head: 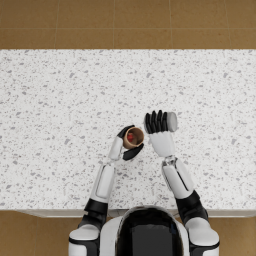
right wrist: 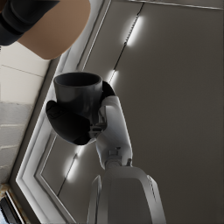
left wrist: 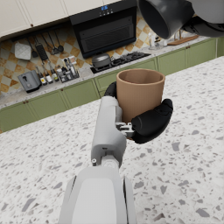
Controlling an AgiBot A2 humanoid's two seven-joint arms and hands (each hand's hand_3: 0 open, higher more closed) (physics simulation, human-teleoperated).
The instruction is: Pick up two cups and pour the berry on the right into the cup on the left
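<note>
In the head view my left hand (head: 126, 145) grips a brown cup (head: 134, 138) upright above the speckled counter (head: 60, 100), and a red berry (head: 130, 136) lies inside it. Right beside it my right hand (head: 158, 123) holds a grey cup (head: 171, 121) tipped on its side. The left wrist view shows the brown cup (left wrist: 140, 92) in my left hand (left wrist: 151, 123), with the tilted grey cup (left wrist: 164, 17) above it, mouth turned down toward it and dark inside. In the right wrist view my right hand (right wrist: 70, 124) wraps the grey cup (right wrist: 78, 92), with the brown cup (right wrist: 57, 30) close by.
The counter's far edge meets a brown tiled floor (head: 128, 22). Its near edge runs just in front of my body. In the left wrist view a kitchen wall with a stove (left wrist: 113, 59) and green cabinets (left wrist: 52, 103) stands far behind.
</note>
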